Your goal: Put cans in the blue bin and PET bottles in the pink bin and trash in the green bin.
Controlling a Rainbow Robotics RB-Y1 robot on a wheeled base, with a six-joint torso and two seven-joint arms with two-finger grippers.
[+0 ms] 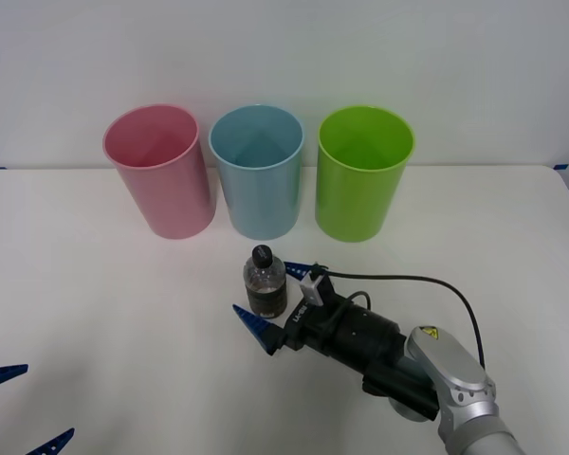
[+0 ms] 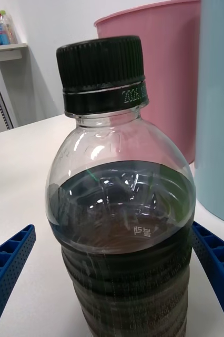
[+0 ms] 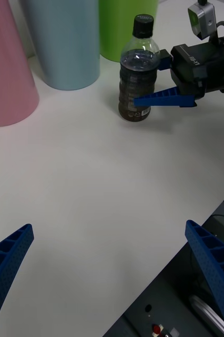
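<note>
Small clear plastic bottle with black screw cap [image 1: 265, 282] upright on white bench [image 1: 95, 313], just before light blue plastic bin [image 1: 257, 171]. Right pincer [image 1: 275, 300] fingers apart, straddling bottle, not yet clamped. Left pincer [image 1: 24, 408] apart, idle at near edge. Risk: uneven closing tips bottle; pink plastic bin [image 1: 159, 169] is target.

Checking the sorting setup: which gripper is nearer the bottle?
Right. The right gripper has its open fingers either side of the bottle; the left gripper sits open near the table's front-left corner.

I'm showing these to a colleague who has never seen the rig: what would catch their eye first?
Three bright bins along the table's far side: the pink bin, the blue bin and the green bin. In front of the blue one, the PET bottle stands upright between the open fingers of the right gripper.
</note>
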